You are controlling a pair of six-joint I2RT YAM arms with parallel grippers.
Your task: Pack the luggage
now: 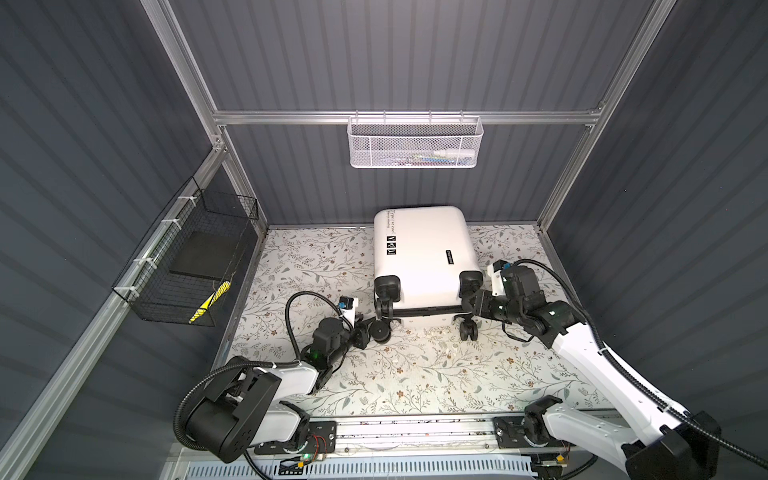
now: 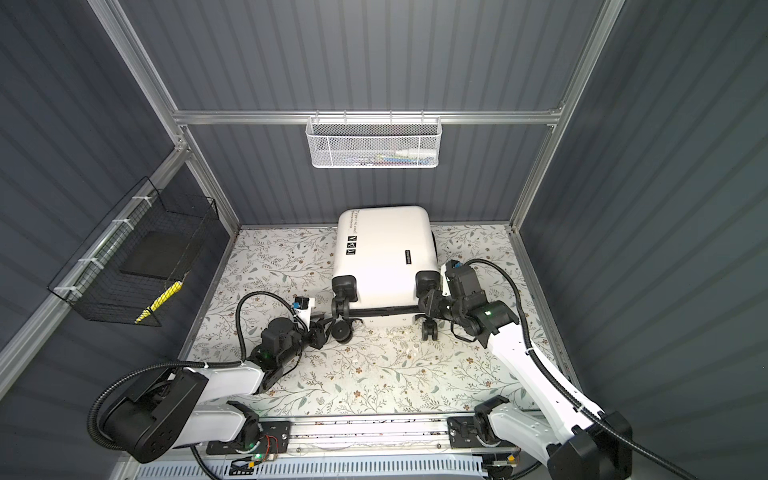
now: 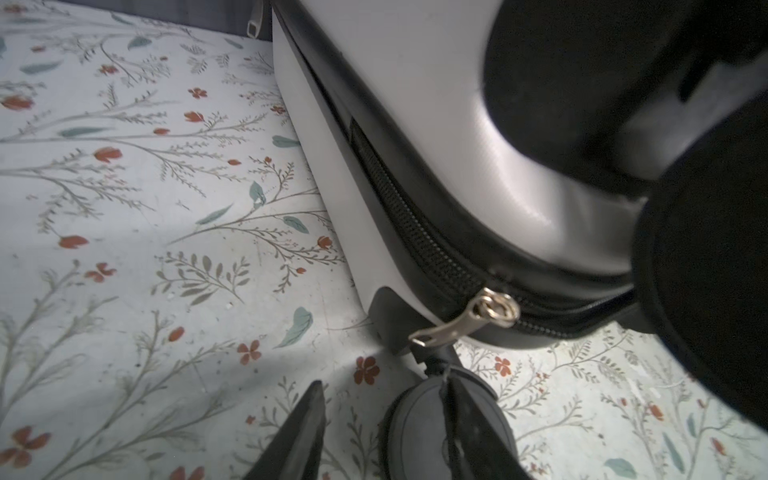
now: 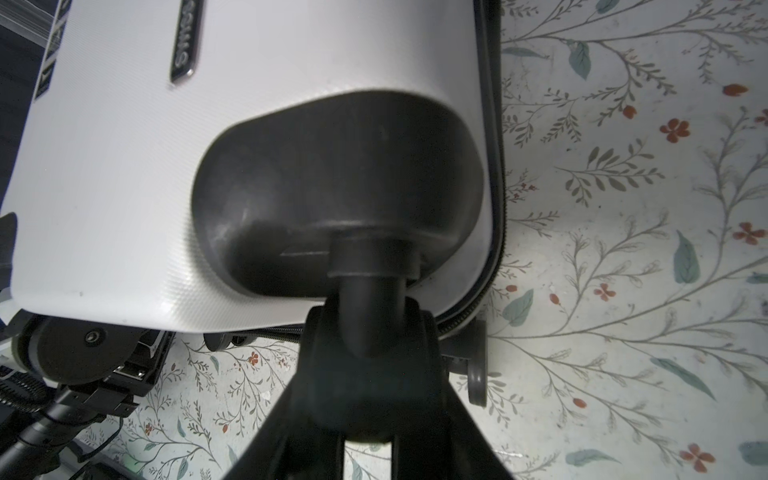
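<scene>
Right gripper point(image 4: 370, 332): clamped on wheel stem point(image 4: 370, 291) at the 5 o'clock corner of luggage point(image 1: 424, 257), one finger each side, likely for pinning the case steady during zip work. Left gripper point(image 3: 384, 386): jaws parted, gripping nothing, parked at the 7 o'clock corner just short of zipper pull point(image 3: 465, 322), probably lined up for taking it. Possibly brushing near wheel point(image 3: 415, 419) with one finger; too dark to call. Luggage lying flat and closed at 12 o'clock on table point(image 1: 415, 374), top end against the back wall, wheels pointing to 6. Nothing of the inside on show, so no call on contents. No call either on zipped versus unzipped stretches. Handle out of sight. Contents of white mesh basket point(image 1: 415, 143), hung on the wall at 12, blurred behind the mesh. Much of left wrist view blocked by a big black out-of-focus wheel housing.
</scene>
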